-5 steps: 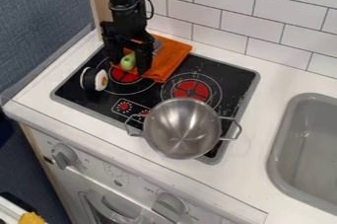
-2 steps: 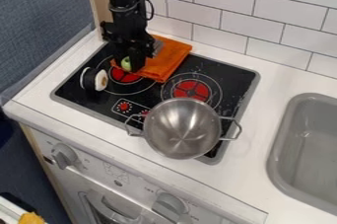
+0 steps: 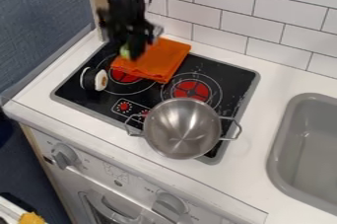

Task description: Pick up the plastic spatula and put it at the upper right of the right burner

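Just a blur, the gripper (image 3: 131, 52) tight around the green spatula (image 3: 124, 52), itself mostly hidden.

Orange cloth (image 3: 164, 59), black stovetop (image 3: 231, 77).
Right burner (image 3: 191, 90): red, ringed in thin white. Wall tiles (image 3: 222, 1): white, staggered brick pattern, grey joints. Metal pot (image 3: 182, 128): silver-grey. Counter (image 3: 251, 173): white. Sink (image 3: 309, 154): grey.

No word, number or brand can be made out with certainty. Faint small marks are seen on the white front panel (image 3: 99, 169), below the counter's front edge: some beside the left knob (image 3: 64, 155), near the panel's upper left corner, some between the knobs, and others just above the right knob (image 3: 170, 205). All are too small to be read.
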Action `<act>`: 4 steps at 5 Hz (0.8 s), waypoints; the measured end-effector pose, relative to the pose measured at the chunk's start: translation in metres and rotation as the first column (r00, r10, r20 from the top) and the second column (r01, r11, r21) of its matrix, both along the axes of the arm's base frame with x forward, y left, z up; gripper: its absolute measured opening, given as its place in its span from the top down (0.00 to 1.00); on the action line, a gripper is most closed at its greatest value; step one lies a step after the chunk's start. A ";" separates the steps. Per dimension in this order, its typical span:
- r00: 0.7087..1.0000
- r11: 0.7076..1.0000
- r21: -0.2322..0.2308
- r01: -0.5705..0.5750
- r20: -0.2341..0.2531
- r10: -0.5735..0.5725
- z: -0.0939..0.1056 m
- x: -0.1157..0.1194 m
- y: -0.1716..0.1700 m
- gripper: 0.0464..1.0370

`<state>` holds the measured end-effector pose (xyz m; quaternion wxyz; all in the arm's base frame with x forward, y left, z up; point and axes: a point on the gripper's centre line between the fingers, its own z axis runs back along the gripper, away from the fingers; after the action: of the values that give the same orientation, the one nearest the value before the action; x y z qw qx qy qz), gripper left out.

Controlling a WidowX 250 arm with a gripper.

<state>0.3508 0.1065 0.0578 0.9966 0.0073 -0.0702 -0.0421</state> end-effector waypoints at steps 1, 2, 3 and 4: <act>0.999 1.000 -0.019 0.013 0.044 -0.012 0.022 0.000 -0.018 0.62; 0.997 0.997 -0.040 0.069 0.045 -0.067 0.022 0.006 -0.046 0.62; 0.990 0.988 -0.062 0.140 0.004 -0.140 0.003 0.011 -0.090 0.62; 0.987 0.986 -0.049 0.162 -0.003 -0.162 -0.009 0.013 -0.129 0.62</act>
<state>0.3643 -0.0225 0.0491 0.9900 -0.0230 -0.0679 -0.1212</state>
